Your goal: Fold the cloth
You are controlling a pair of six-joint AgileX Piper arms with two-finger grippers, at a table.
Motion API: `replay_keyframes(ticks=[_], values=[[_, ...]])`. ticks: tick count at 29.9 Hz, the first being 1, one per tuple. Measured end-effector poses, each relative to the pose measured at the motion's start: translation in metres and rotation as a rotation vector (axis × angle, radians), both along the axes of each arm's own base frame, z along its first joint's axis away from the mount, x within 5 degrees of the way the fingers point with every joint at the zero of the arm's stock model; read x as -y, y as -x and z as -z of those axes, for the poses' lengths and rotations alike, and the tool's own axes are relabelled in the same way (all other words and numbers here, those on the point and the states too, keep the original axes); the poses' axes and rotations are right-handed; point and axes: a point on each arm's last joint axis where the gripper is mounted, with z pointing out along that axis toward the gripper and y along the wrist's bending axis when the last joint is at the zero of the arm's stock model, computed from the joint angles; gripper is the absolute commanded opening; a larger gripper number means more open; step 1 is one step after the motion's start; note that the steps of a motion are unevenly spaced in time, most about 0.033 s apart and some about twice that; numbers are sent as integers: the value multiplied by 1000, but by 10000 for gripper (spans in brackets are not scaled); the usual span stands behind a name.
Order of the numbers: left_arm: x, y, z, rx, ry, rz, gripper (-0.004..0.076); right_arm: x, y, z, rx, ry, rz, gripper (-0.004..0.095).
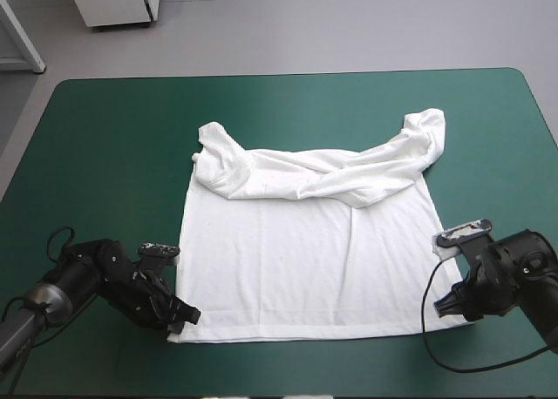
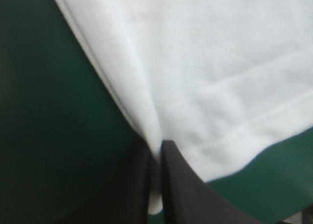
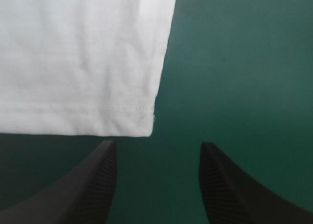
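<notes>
The teal-green tabletop (image 1: 105, 138) has the white T-shirt (image 1: 305, 268) at its middle. The body is spread flat toward the near edge, and the sleeves and collar end are rolled into a crumpled band across the far side.

The left claw (image 1: 187, 314) sits low at the shirt's near-left corner, all but closed, with the hemmed corner pinched between its black fingers (image 2: 178, 185). In its wrist view the cloth gathers into a ridge running away from the pinch. The right claw (image 1: 445, 305) is about half open and holds nothing. Its wrist view shows the near-right corner lying flat just ahead of the gap, more toward one finger than centred, with bare tabletop between the fingers.

The main risk lies in that imbalance. If the left arm lifts or pulls before the right has a hold, the hem would likely skew and drag the flat body out of square. If the right claw closes where it stands, it would probably meet only air. It seems to need to advance and shift toward the shirt first, and pushing forward low could shove the corner into a wrinkle rather than catch it. The left pinch takes only the very corner, so a quick pull could let it slip, or it may hold just one layer. Farther out, the crumpled band would likely end up trapped inside any fold made over it.
</notes>
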Motion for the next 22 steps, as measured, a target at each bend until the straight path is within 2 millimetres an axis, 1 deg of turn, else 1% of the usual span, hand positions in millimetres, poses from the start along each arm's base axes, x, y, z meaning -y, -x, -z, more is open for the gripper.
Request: replay_keyframes(ticks=[5, 10, 15, 22], values=[[4, 1, 2, -16, 47, -6, -1, 3, 7, 17, -44, 27, 11, 489], [5, 1, 2, -20, 56, -5, -1, 4, 6, 22, -29, 28, 6, 488], [5, 1, 2, -22, 63, 5, -1, 1, 0, 26, -22, 21, 1, 488], [6, 2, 2, -28, 68, 15, -1, -6, -15, 47, -124, 5, 9, 488]])
